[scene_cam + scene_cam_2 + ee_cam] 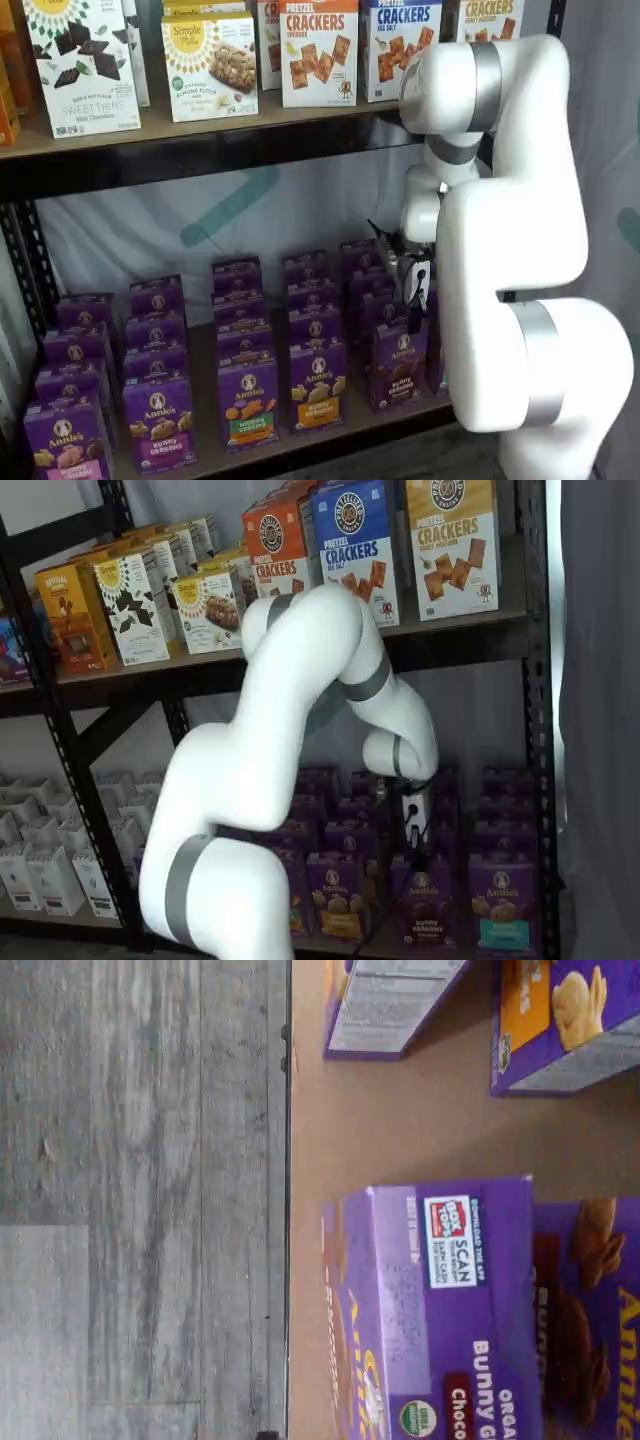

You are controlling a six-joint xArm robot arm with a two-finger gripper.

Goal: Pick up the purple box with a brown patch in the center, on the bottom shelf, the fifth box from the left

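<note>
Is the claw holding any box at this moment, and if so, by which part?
Nothing is held. The claw hangs above the purple box on the bottom shelf, and no box is between its fingers.

Up top, pretzel crackers cartons [320, 52] line the upper shelf board [200, 125], a Simple Mills box [210, 65] and a Sweet Thins carton [85, 65] beside them. Below, an orange-patch purple carton [318, 385] stands upright at the front. White cartons [40, 865] crowd the neighbouring rack. Grey wood-look flooring [140, 1200] runs underneath.
</note>
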